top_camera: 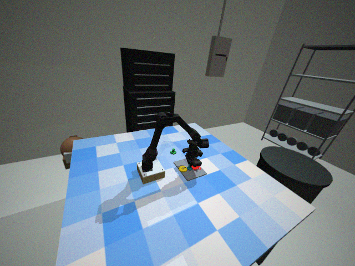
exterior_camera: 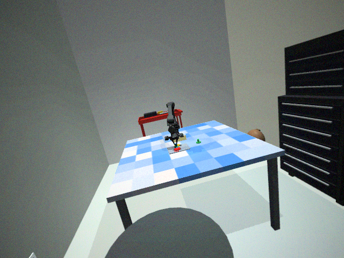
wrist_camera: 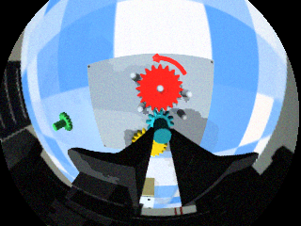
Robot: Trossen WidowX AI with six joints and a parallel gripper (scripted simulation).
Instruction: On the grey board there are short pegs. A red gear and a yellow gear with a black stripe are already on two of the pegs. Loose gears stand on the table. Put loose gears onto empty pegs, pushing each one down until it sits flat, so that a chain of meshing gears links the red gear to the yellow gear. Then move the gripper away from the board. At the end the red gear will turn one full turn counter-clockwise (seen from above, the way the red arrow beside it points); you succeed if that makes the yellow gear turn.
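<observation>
The grey board (top_camera: 187,175) (exterior_camera: 171,151) (wrist_camera: 105,94) lies on the table. The red gear (top_camera: 195,167) (exterior_camera: 177,149) (wrist_camera: 151,90) sits on a peg, with short pegs around it. The yellow gear (top_camera: 182,168) (wrist_camera: 137,137) is partly hidden by my fingers in the wrist view. My gripper (wrist_camera: 161,131) (exterior_camera: 176,145) is shut on the teal gear's knob. The teal gear (top_camera: 189,168) (wrist_camera: 160,119) is low over the board between the red and yellow gears, its teeth close to both; whether it sits flat is unclear. A green gear (top_camera: 173,151) (exterior_camera: 198,141) (wrist_camera: 66,121) with a knob stands on the table off the board.
Several short pegs stand on the board, among them one peg (wrist_camera: 134,75) to the left of the red gear and one peg (wrist_camera: 184,94) to its right. A red arrow (wrist_camera: 171,62) is marked beside the red gear. The arm's base block (top_camera: 152,176) stands near the board.
</observation>
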